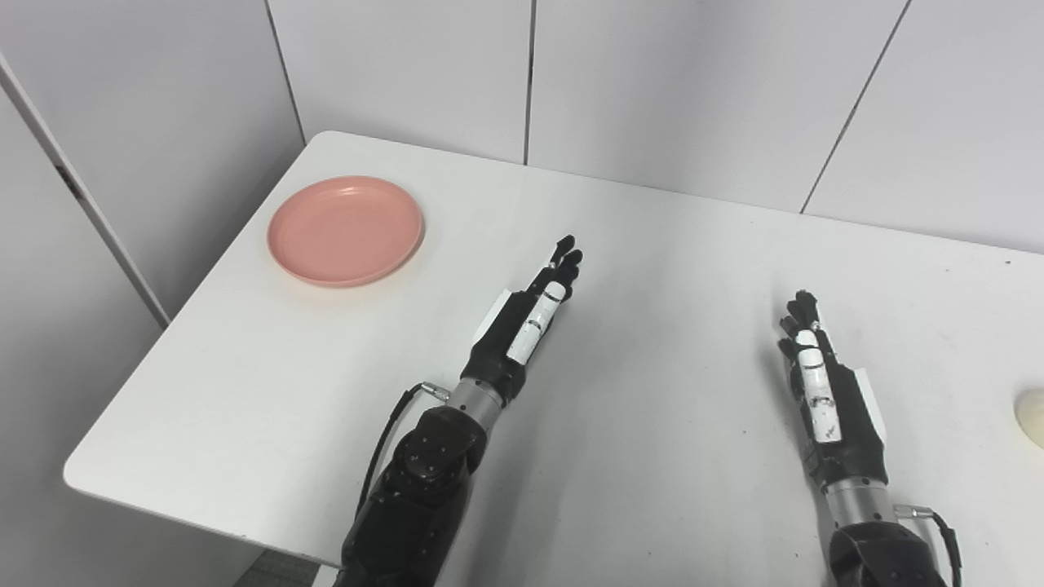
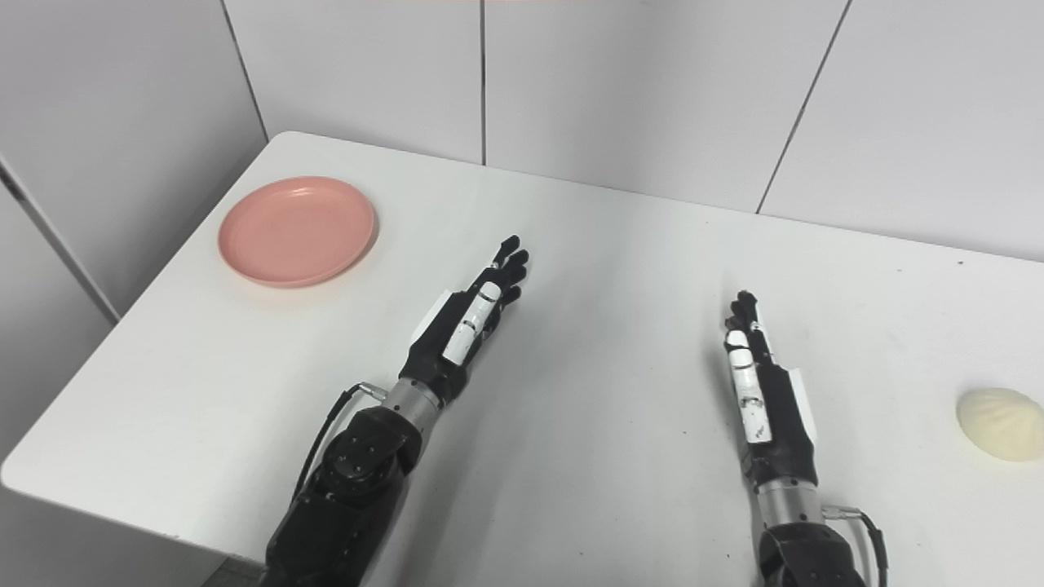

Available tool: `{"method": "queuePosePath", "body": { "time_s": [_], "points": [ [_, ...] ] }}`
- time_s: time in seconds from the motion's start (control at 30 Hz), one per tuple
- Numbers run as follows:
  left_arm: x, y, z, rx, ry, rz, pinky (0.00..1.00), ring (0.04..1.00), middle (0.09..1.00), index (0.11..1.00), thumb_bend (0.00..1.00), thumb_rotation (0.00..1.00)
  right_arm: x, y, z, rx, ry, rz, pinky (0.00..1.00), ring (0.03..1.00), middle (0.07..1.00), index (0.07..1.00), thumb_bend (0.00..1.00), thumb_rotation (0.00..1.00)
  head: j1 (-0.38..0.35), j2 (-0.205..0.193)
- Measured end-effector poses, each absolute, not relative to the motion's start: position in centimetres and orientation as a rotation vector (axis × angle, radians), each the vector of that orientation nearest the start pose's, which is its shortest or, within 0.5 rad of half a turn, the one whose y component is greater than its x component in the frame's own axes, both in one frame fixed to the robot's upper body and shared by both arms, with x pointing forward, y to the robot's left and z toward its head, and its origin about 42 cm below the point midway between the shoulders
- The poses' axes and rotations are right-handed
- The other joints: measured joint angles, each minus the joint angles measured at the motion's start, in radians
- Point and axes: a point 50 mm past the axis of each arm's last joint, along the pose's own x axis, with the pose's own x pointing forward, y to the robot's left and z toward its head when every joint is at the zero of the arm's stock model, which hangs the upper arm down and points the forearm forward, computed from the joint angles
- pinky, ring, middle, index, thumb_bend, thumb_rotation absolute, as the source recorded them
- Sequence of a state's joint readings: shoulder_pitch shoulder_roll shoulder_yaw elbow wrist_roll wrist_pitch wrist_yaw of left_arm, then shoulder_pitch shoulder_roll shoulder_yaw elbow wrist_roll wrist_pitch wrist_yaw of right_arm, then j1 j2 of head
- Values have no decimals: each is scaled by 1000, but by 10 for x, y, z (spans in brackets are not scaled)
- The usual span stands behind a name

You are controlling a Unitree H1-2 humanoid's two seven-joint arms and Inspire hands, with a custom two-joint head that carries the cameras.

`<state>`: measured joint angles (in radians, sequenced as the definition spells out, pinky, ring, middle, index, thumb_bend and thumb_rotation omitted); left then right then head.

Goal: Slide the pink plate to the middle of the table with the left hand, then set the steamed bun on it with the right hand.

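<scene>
Flat by the far-left corner lies the pink plate (image 1: pixel 345 231) — left hand (image 1: pixel 534 312) and right hand (image 2: pixel 758 391) outstretched, empty — steamed bun (image 2: pixel 1000 424) far right.

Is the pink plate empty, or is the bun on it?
Empty. The pink plate shows only its bare inside, near the table's far left corner. The steamed bun lies on the table far to the right.

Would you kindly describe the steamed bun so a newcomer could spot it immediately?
Start at the white table and follow its right side, beyond the right hand. There lies the steamed bun, a small cream dome, unlike the flat pink plate at the far left.
</scene>
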<state>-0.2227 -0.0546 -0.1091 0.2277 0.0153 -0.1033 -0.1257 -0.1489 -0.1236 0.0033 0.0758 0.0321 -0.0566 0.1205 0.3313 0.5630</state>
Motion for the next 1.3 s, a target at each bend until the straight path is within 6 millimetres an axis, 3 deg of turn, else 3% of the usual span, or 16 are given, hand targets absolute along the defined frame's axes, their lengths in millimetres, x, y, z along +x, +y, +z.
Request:
{"method": "queuePosePath", "body": {
  "time_s": [0.77,0.97,1.3],
  "points": [
    [349,133,124,-51,-106,-234,1000,1000,1000,1000,558,1000,333,-238,128,-101,-132,156,1000,1000,1000,1000,140,1000,3,-23],
    [354,147,154,-71,-190,-178,1000,992,997,1000,610,1000,334,-241,128,-96,-128,162,1000,1000,1000,1000,129,1000,11,-26],
    [357,169,205,-121,-342,-76,1000,980,997,1000,591,1000,339,-246,129,-101,-144,167,1000,1000,1000,1000,166,1000,28,-34]
  ]
}}
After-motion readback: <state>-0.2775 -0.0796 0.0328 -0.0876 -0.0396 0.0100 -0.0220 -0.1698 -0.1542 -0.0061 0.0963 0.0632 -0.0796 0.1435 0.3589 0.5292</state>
